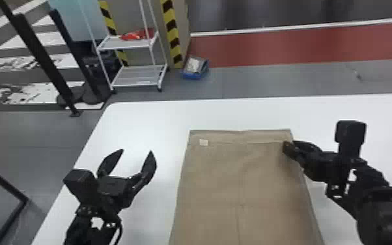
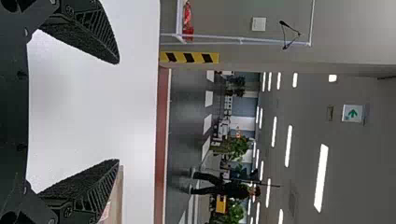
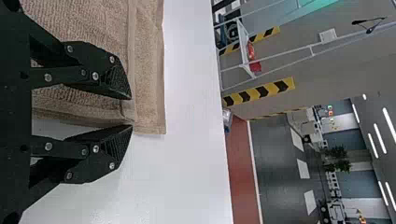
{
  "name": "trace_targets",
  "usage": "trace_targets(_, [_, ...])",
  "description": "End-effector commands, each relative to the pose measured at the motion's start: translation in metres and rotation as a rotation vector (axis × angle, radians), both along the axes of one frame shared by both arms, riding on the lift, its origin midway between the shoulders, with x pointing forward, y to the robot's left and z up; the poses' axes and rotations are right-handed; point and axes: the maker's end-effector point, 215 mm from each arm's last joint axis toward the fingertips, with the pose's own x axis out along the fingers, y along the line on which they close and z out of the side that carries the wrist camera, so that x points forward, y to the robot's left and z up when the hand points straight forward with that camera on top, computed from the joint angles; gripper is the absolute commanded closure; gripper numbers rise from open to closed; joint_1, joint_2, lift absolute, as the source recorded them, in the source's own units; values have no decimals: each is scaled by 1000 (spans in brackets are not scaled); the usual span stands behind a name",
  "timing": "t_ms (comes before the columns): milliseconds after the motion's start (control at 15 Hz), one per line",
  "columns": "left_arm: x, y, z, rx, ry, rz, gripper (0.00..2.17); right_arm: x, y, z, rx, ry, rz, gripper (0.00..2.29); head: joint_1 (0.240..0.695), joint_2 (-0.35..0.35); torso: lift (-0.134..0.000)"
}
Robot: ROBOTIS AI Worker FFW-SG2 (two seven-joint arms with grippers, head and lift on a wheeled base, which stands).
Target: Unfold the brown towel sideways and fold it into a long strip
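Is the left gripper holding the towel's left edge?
No, the left gripper is open over the table, with a gap between it and the towel.

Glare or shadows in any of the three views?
Head view: pale sheen on the white table, soft darkening on the towel beside the right hand. Left wrist view: ceiling lights burn to plain white strips. Right wrist view: ceiling lights bright white too, table very pale past the towel.
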Motion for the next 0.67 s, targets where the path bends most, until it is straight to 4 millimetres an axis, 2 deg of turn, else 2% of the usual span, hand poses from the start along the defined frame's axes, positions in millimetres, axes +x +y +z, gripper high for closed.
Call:
trace_targets(0, [0,0,1,1,-2,-1,137,-1,2,0,1,0,3,792,695,201,-125])
trace_targets(600, [3,0,1,6,-1,-5,137,-2,6,5,1,-13,9,788,695,205,-125])
